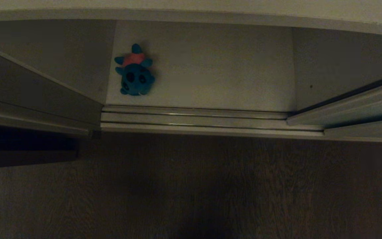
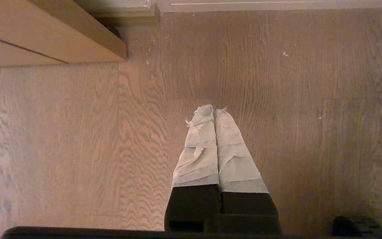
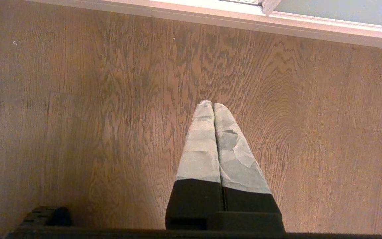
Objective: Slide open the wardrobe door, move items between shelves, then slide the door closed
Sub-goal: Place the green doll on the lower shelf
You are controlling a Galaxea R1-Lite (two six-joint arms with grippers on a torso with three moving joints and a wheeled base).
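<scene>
Risk lies in the closing step, I think: the teal-blue plush toy with a pink back (image 1: 134, 71) lies on the plain white bottom shelf (image 1: 217, 66) near the ribbed metal floor track (image 1: 194, 119), so a careless reach could push it onto the rails and block the pale grey-green sliding door (image 1: 347, 106), which stands open at the right. The toy is soft, small, face up. The left end effector (image 2: 213, 111) and right end effector (image 3: 212, 105) both hang over the brown wooden floor (image 2: 61, 149), taped fingers pressed together, holding nothing.
</scene>
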